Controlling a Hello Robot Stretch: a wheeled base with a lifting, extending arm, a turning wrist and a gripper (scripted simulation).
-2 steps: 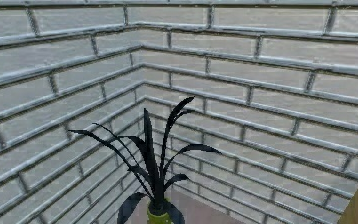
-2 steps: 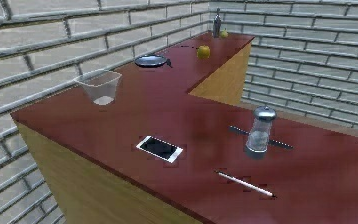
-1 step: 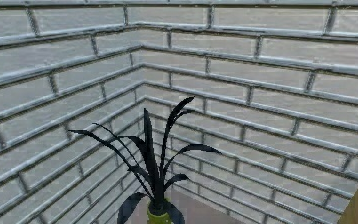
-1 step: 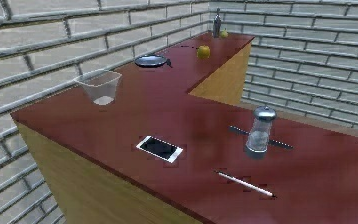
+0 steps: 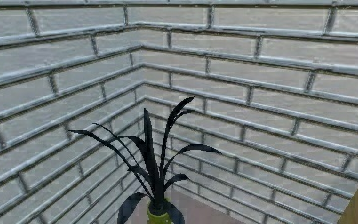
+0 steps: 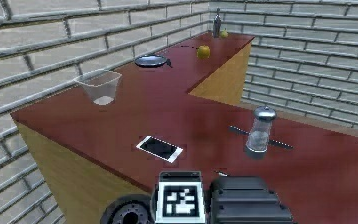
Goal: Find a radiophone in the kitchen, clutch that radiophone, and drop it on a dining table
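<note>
Showing at the bottom edge, arm (image 6: 249,203) apparently near white phone (image 6: 159,149), cannot tell jaws' state

We see pale grey brick walls (image 5: 77,80) with darker mortar lines, and a plant (image 5: 147,150) with near-black green leaves. The worktop (image 6: 187,110) is red-brown on top and ochre on its sides. We note a white phone (image 6: 160,149), clear bowl (image 6: 100,88), dark-handled pan (image 6: 152,61), yellow fruit (image 6: 204,50) and clear, grey-capped shaker (image 6: 259,130). The marker (image 6: 183,196) is white with black marks.
</note>
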